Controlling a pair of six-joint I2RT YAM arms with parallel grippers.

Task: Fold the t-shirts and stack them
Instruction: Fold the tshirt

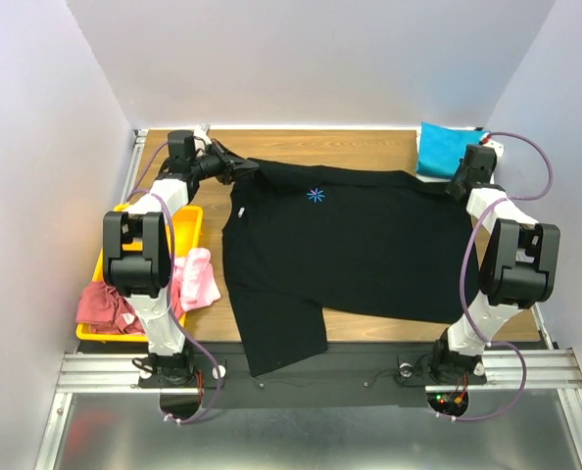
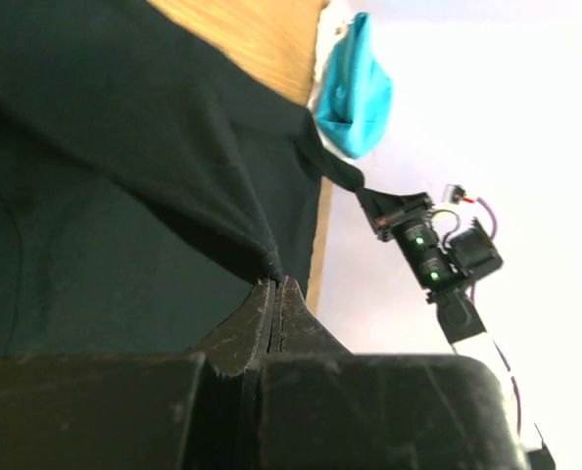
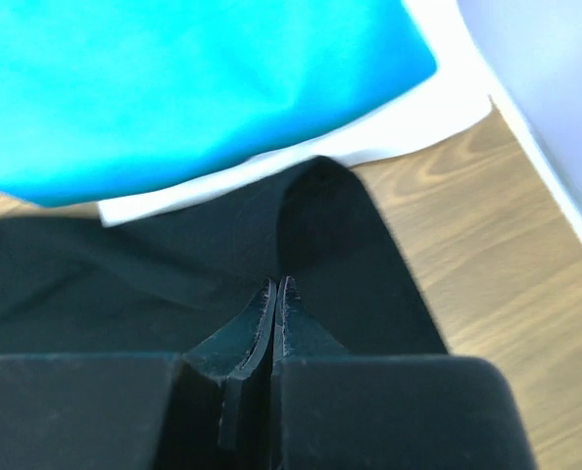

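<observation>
Black t-shirt (image 1: 350, 245) lies spread across centre frame. L gripper (image 2: 276, 286), upper left, has jaws pinched tight on its cloth. R gripper (image 3: 274, 289), upper right, does the same. Teal t-shirt (image 1: 446, 149) sits in top-right corner. Pink t-shirt (image 1: 198, 279) and dusty red t-shirt (image 1: 105, 305) are at yellow tray (image 1: 188, 220), left.

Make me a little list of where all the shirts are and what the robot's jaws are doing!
black t-shirt: spread across the table, one part hanging off the near edge
left jaws: shut on its far left corner
right jaws: shut on its far right corner
teal t-shirt: far right corner, on white cloth
yellow tray: left side, holding the pink t-shirt and dusty red t-shirt
</observation>
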